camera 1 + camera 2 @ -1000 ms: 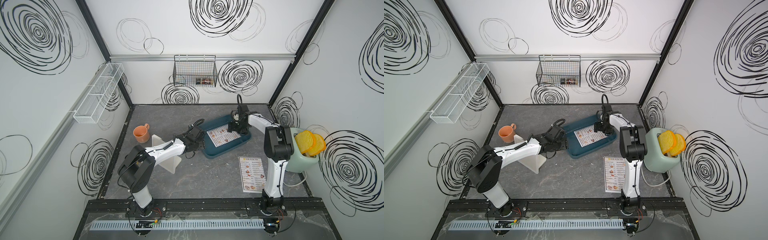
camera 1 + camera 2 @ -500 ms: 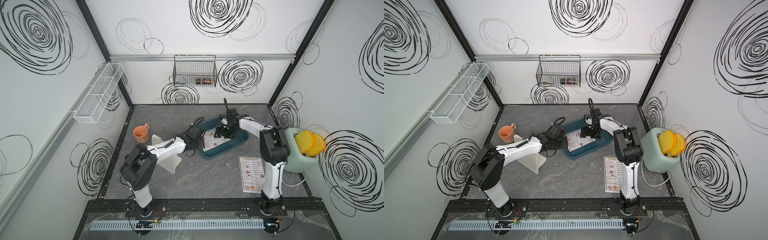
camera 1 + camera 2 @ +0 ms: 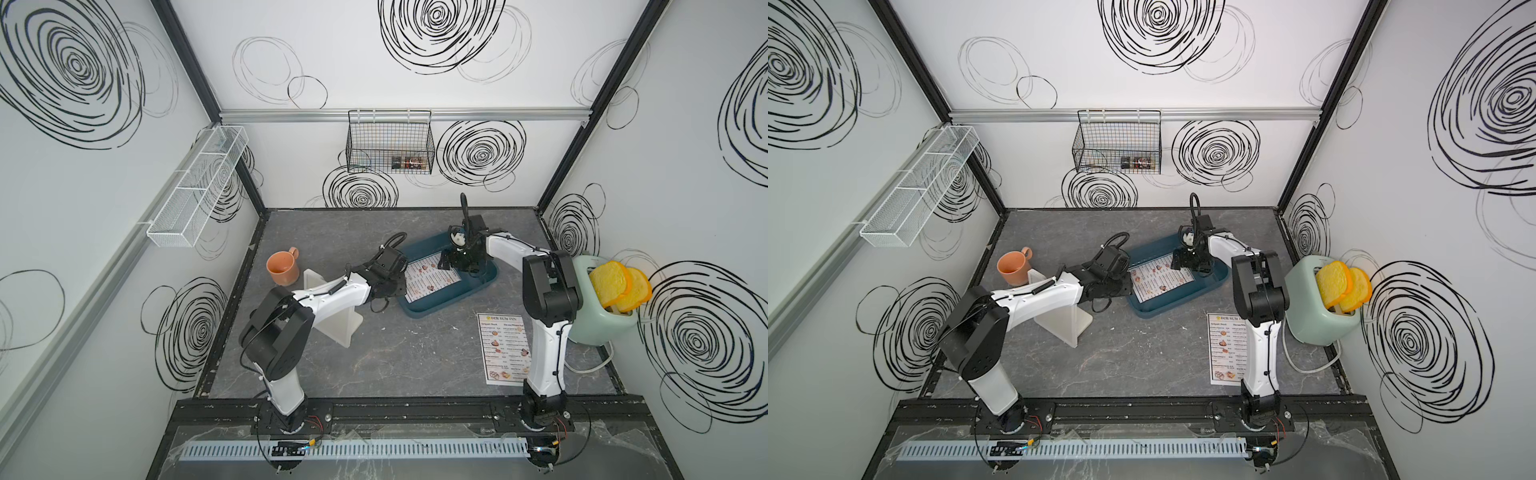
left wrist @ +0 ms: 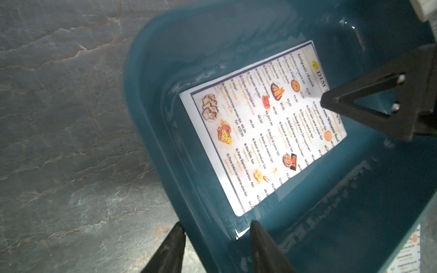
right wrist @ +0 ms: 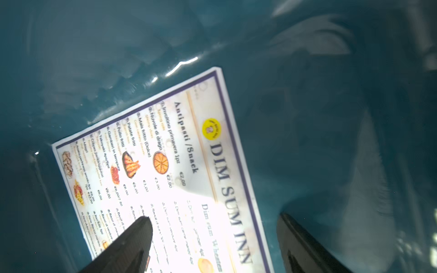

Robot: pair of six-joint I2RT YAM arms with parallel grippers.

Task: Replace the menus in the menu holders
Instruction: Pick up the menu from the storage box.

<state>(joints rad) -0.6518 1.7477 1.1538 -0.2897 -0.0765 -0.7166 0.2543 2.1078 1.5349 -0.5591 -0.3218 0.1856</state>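
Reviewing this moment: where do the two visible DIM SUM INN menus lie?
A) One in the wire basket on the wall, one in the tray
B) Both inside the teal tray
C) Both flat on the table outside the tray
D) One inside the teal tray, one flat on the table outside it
D: in a top view, one menu lies inside the teal tray, and the second menu lies flat on the table outside it.

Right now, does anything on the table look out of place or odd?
Yes. One menu lies flat inside the teal tray, and a second menu lies on the table nearer the robot; neither is in the white menu holder. The left end effector straddles the tray's wall.
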